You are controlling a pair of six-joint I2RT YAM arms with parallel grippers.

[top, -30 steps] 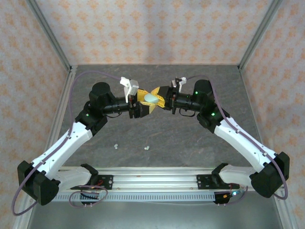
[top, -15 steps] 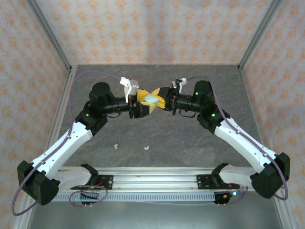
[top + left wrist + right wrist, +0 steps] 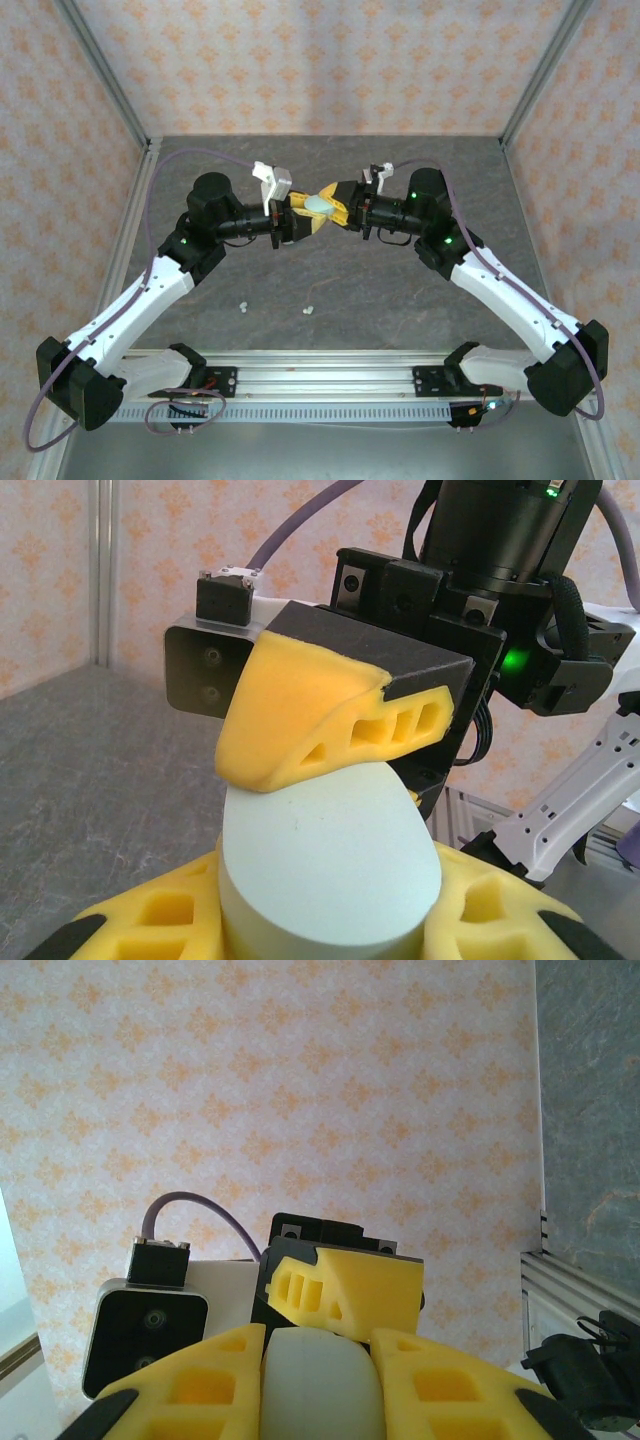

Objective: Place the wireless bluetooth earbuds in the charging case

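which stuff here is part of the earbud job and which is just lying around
Job:
- pale green case, gripped in mid-air by left gripper and right gripper
- two white earbuds loose on the table

Not part of it:
- metal rail
- patterned walls

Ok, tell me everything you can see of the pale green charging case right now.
The charging case is a smooth, matte, pale green oval, plastic by its look. No lid is raised, and I cannot make out a seam. It is held in mid-air between the two arms. The left gripper clamps it on both sides. The right gripper grips it from the opposite end, with one yellow finger pressing on its upper edge.
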